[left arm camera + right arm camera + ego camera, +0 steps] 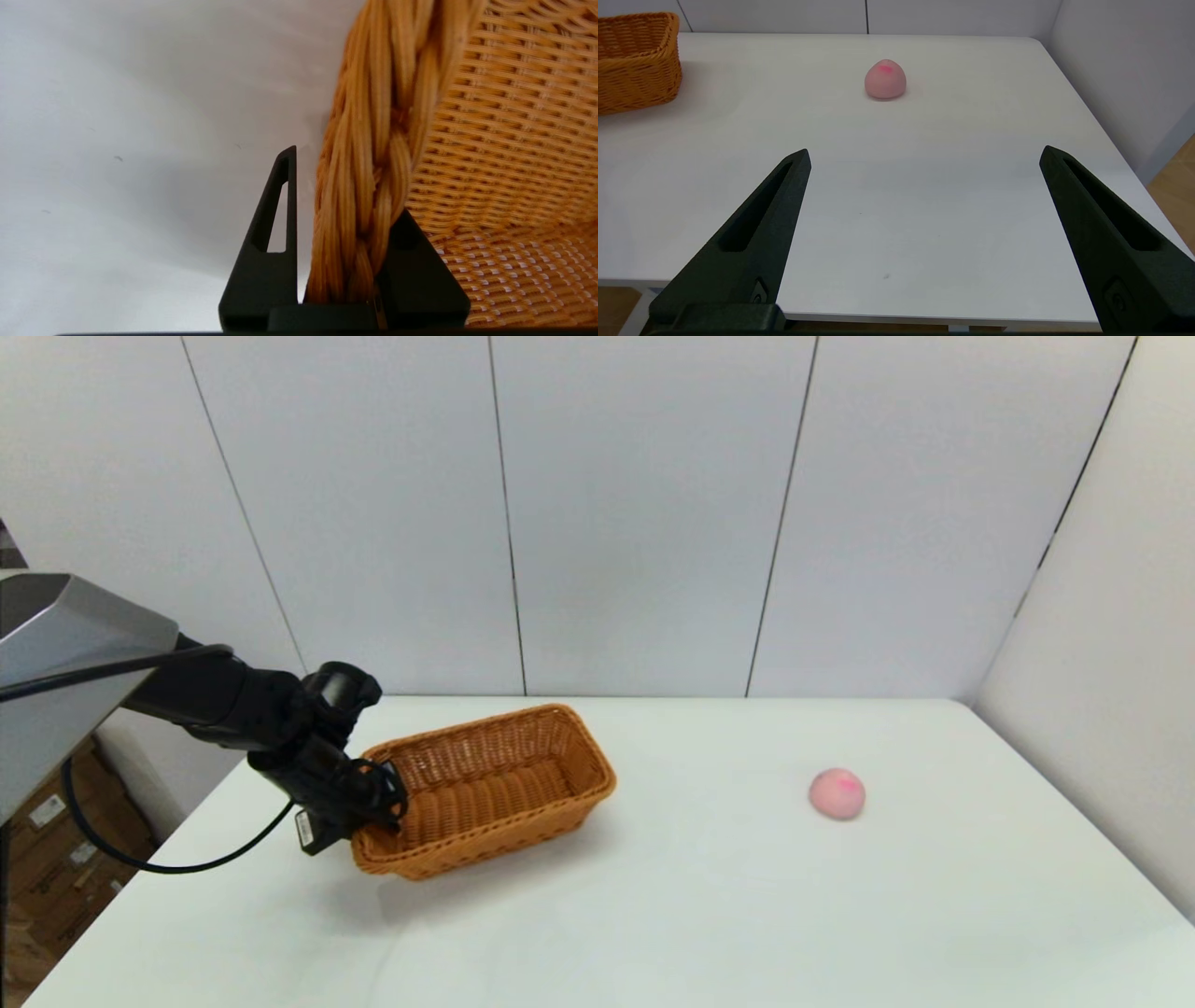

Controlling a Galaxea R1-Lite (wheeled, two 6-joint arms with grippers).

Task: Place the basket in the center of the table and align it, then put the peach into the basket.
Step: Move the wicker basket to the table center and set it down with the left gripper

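Note:
The orange-brown wicker basket point(504, 775) sits left of the table's point(700, 915) middle, skewed, its long side running back and to the right. My left gripper point(387, 803) is shut on the braided rim at its near-left short end. In the left wrist view the rim point(373, 140) runs between the two black fingers point(275, 224) of the left gripper point(348, 186). The pale-pink peach point(836, 793) lies alone on the right half of the table. My right gripper point(925, 150) hangs open over the near table edge, well short of the peach point(885, 79); the basket point(637, 60) shows far off.
White wall panels stand behind the table and along its right side. A black cable loops under the left arm point(168, 868). Cardboard boxes point(56, 859) are on the floor past the table's left edge. Bare tabletop lies between basket and peach.

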